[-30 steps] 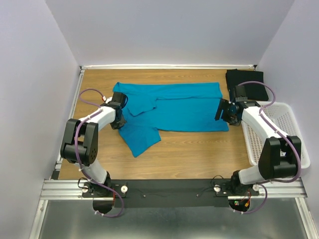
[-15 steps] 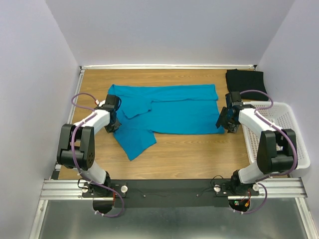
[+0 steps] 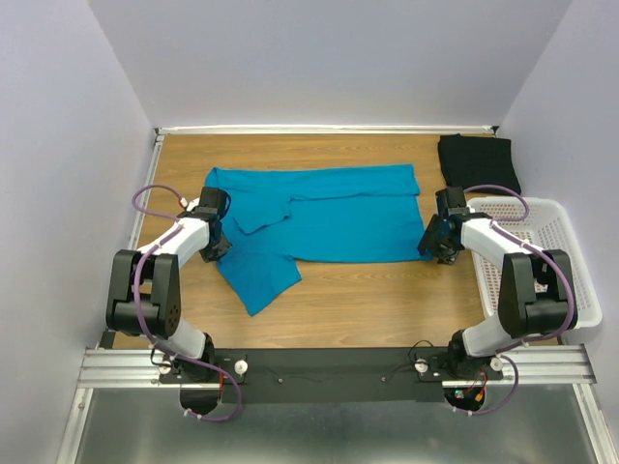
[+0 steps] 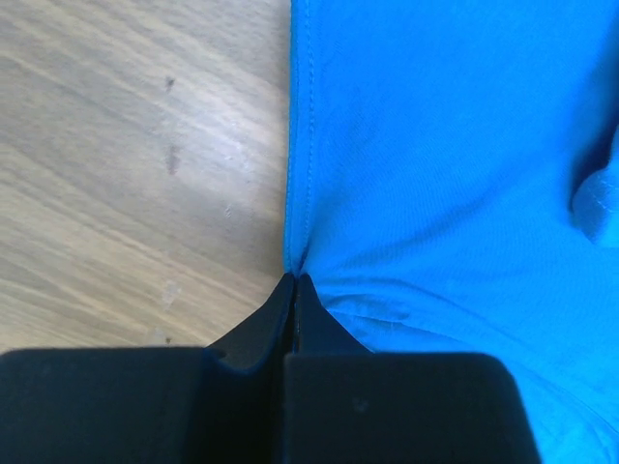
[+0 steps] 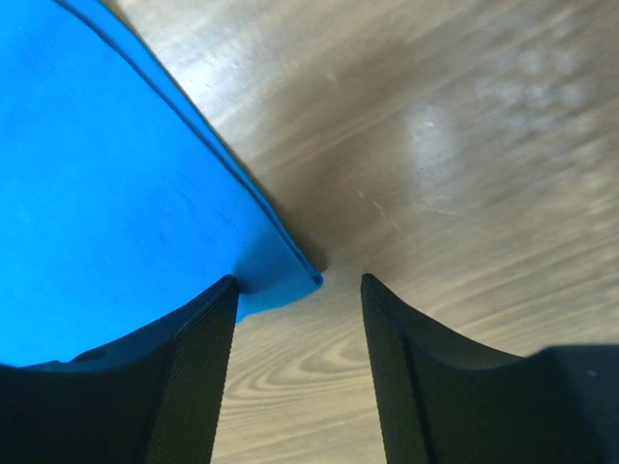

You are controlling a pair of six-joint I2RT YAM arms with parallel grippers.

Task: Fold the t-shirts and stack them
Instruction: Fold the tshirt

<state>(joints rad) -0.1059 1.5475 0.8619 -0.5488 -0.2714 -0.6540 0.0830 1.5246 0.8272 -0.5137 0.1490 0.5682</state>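
Note:
The teal-blue t-shirt lies spread across the table's middle, with a sleeve folded over near its left end and a flap hanging toward the front. My left gripper is shut on the shirt's left hem; in the top view the left gripper sits at that edge. My right gripper stands open at the shirt's near right corner, which lies on the wood between its fingers. The black t-shirt lies folded at the back right.
A white perforated basket stands along the right edge, just outside my right arm. Bare wood runs along the front of the table and at the far left. Walls close in the back and both sides.
The teal shirt has slid left across the table, drawn by my left gripper. My right gripper has lowered toward the shirt's corner and its jaws have narrowed.

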